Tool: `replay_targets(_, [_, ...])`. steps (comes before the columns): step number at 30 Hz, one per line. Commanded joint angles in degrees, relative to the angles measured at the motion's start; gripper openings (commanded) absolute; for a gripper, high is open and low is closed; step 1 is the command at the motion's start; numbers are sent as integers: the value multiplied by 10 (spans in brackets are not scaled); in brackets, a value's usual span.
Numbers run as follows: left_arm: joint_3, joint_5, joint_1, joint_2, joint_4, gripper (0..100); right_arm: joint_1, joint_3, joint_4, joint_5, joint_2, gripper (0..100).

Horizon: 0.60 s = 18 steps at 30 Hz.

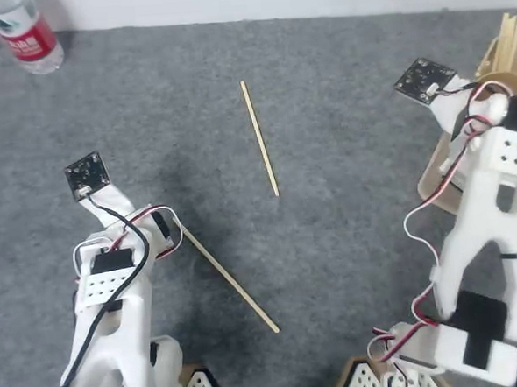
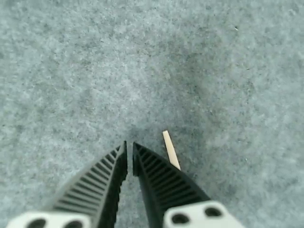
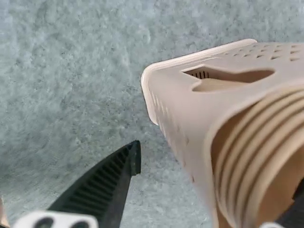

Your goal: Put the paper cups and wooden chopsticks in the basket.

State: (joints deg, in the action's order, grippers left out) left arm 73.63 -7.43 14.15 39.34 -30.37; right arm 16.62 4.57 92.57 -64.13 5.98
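Note:
Two wooden chopsticks lie on the grey carpet. One chopstick (image 1: 260,139) is at the middle. The other chopstick (image 1: 230,280) runs diagonally from beside my left gripper (image 1: 169,232) toward the front. In the left wrist view the left gripper (image 2: 129,145) is shut on nothing, with that chopstick's end (image 2: 170,149) just beside one finger. My right gripper (image 1: 485,101) hangs open over the beige basket (image 1: 435,178) at the right edge. A ribbed brown paper cup (image 3: 256,166) sits at the basket (image 3: 190,95), apart from the black finger (image 3: 109,183).
A plastic water bottle (image 1: 25,34) with a red label lies at the far left corner. Open carpet stretches between the two arms. The right arm's body covers most of the basket in the high view.

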Motion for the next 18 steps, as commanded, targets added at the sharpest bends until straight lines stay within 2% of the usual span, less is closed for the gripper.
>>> replay_targets(1, [-3, -4, -2, 13, 11, 15, -11, 7, -3, -8, 0, 436])
replay_targets(4, [-3, -4, -2, 13, 11, 15, -14, 7, -17, -13, 0, 266])
replay_targets(7, [-3, -4, -2, 13, 11, 15, -14, 7, -43, -16, 0, 37])
replay_targets(8, [-3, -4, -2, 13, 11, 15, -14, 7, -49, -16, -2, 0])
replay_targets(10, [-3, -4, -2, 13, 11, 15, -12, 7, -48, -16, -4, 51])
replay_targets(13, [-3, -4, -2, 13, 11, 15, -13, 4, -50, -16, -5, 7])
replay_targets(18, [3, -4, -2, 16, 11, 15, -24, 9, -53, 4, -35, 7])
